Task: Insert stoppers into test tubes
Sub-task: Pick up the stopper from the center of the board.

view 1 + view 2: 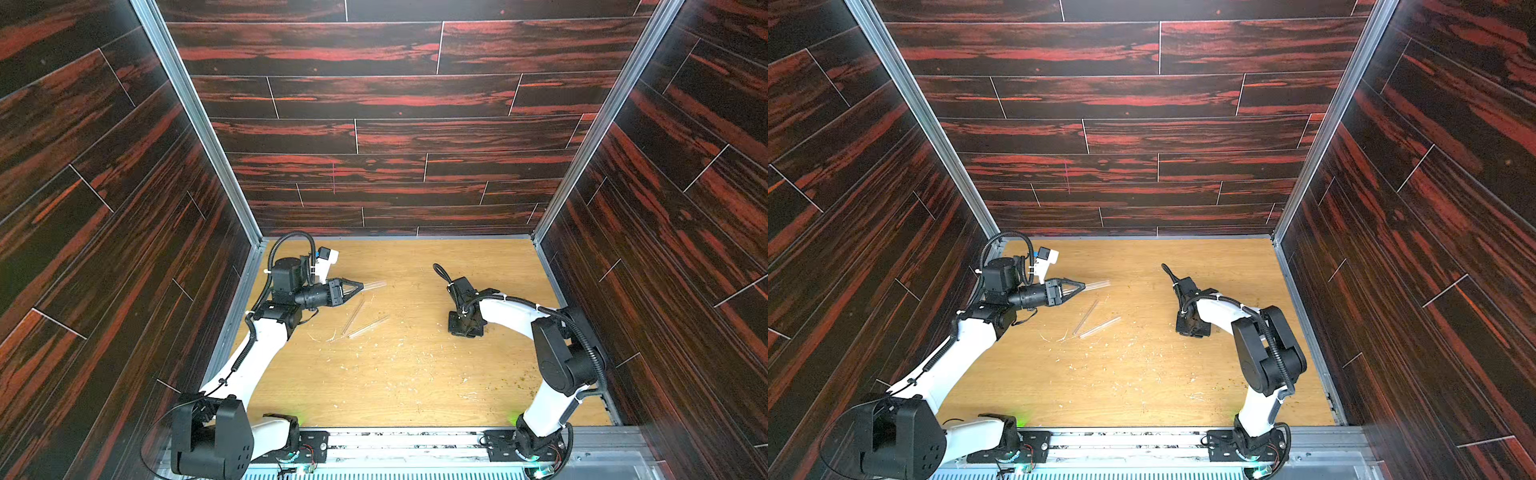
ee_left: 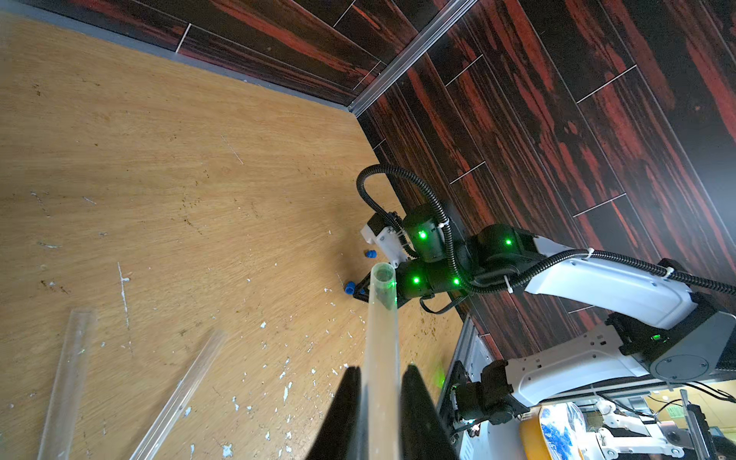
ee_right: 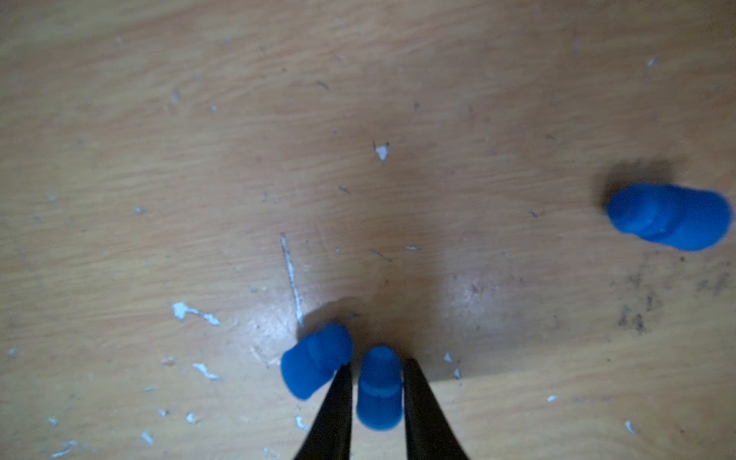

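My left gripper (image 2: 380,372) is shut on a clear test tube (image 2: 382,326), held level above the table with its open mouth toward the right arm; both top views show it (image 1: 374,285) (image 1: 1098,285). Two more test tubes (image 1: 353,318) (image 1: 369,326) lie in a V on the table below it. My right gripper (image 3: 378,370) points straight down at the table (image 1: 464,332), its fingers closing on both sides of a blue stopper (image 3: 378,388) standing on the wood. A second stopper (image 3: 316,360) leans against the outside of one finger. A third stopper (image 3: 669,217) lies apart.
Pale debris specks (image 1: 399,361) litter the wooden tabletop (image 1: 415,395). Dark wood-pattern walls (image 1: 374,124) close in three sides. A metal rail (image 1: 415,440) with the arm bases runs along the front edge.
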You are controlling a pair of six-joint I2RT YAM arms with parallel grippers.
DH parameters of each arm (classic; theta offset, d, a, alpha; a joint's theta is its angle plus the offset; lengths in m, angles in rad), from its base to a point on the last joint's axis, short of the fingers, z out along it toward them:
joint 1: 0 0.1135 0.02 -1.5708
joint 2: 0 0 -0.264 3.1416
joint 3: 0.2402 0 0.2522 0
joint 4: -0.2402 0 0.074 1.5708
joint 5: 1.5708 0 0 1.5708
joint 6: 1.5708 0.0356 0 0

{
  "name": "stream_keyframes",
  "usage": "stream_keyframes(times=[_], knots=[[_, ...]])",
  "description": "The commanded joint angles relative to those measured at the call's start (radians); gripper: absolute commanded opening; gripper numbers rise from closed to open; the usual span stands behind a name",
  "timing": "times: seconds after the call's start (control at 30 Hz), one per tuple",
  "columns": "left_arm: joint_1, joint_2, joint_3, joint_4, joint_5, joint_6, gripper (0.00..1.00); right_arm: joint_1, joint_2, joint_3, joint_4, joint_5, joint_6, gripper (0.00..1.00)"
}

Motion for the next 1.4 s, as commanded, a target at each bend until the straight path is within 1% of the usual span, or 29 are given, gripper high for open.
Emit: stream_keyframes(times=[0.0,0.3,0.53,0.67,0.83,0.93,1.0,1.1,1.23,1.3,1.37], knots=[[0.005,-0.016,-0.014,0.002,0.005,0.018,0.13,0.006,0.005,-0.031,-0.037,-0.003,0.012,0.23],[0.005,-0.013,-0.011,0.002,0.006,0.016,0.12,0.009,-0.026,-0.039,-0.055,-0.008,0.011,0.18],[0.004,-0.012,-0.008,0.002,0.006,0.017,0.13,0.019,-0.134,-0.061,-0.109,0.003,-0.011,0.16],[0.005,-0.011,-0.003,-0.013,0.005,0.030,0.13,0.027,-0.220,-0.058,-0.132,0.000,-0.062,0.16],[0.004,-0.013,-0.003,-0.023,0.008,0.044,0.12,0.036,-0.315,-0.015,-0.141,-0.021,-0.187,0.16],[0.004,-0.016,0.000,-0.033,0.008,0.049,0.13,0.049,-0.356,0.026,-0.133,-0.039,-0.286,0.16],[0.005,-0.018,0.003,-0.044,0.009,0.055,0.13,0.080,-0.377,0.051,-0.119,-0.042,-0.364,0.17],[0.003,-0.021,0.007,-0.059,0.012,0.063,0.13,0.141,-0.380,0.088,-0.123,-0.013,-0.483,0.18],[-0.004,-0.026,0.019,-0.102,0.021,0.084,0.13,0.159,-0.402,0.117,-0.102,-0.059,-0.587,0.19],[-0.009,-0.030,0.027,-0.135,0.027,0.098,0.13,0.177,-0.444,0.095,-0.051,-0.079,-0.679,0.19],[-0.016,-0.035,0.035,-0.172,0.037,0.111,0.13,0.196,-0.499,0.058,0.003,-0.115,-0.805,0.19]])
